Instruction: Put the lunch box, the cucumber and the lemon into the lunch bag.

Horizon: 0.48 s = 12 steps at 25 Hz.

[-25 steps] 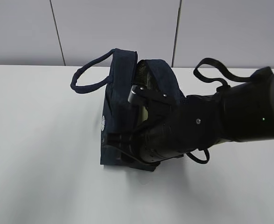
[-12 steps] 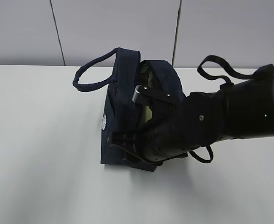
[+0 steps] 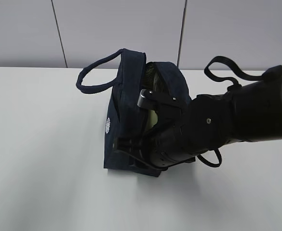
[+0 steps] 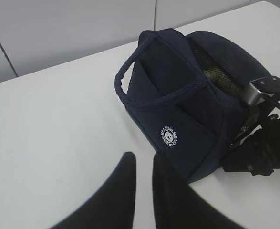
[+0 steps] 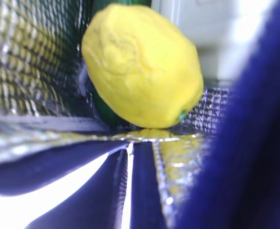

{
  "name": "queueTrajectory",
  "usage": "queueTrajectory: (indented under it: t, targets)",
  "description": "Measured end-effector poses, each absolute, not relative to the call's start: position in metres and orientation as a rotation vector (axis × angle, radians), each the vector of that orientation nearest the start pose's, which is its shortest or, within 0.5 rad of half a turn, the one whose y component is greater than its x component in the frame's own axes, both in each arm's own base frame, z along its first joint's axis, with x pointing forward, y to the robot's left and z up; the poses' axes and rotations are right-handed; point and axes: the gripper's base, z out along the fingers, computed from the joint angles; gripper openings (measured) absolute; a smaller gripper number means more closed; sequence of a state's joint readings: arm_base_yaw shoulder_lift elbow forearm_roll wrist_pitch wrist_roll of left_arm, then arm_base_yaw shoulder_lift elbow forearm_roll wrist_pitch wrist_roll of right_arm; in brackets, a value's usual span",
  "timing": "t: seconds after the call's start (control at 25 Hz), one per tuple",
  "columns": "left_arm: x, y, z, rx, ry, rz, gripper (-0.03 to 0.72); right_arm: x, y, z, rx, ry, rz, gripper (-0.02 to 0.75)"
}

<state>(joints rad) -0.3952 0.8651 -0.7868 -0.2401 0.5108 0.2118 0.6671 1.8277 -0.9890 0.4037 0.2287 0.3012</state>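
The right hand [image 3: 148, 103] is reaching into the mouth of the lunch bag [image 3: 121, 139], and its jaws are not visible in any view, so I cannot tell whether it grips or has let go. Its wrist view shows the lemon [image 5: 142, 64] inside the bag against the silvery lining, with a dark green sliver, probably the cucumber [image 5: 106, 112], behind it. The lunch box is not clearly visible. The left hand [image 4: 142, 176] hovers over the worktop [image 3: 40, 144] near the bag, its 2 fingers nearly together with nothing between them. I judge the lemon light, firm, a bit waxy and prone to roll; grip it across its middle. The bag is soft fabric; its loop handles [image 3: 95, 72] offer a hold.
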Motion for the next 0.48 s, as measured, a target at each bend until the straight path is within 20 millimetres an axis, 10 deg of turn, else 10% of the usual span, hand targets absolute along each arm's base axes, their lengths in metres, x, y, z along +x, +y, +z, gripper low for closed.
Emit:
queueTrajectory:
  t: [0.48]
  targets:
    - [0.1588,-0.0778,0.3447,0.479,2.021,-0.365,0.06,0.2805,0.2293,0.158,0.012,2.614,0.627,0.14]
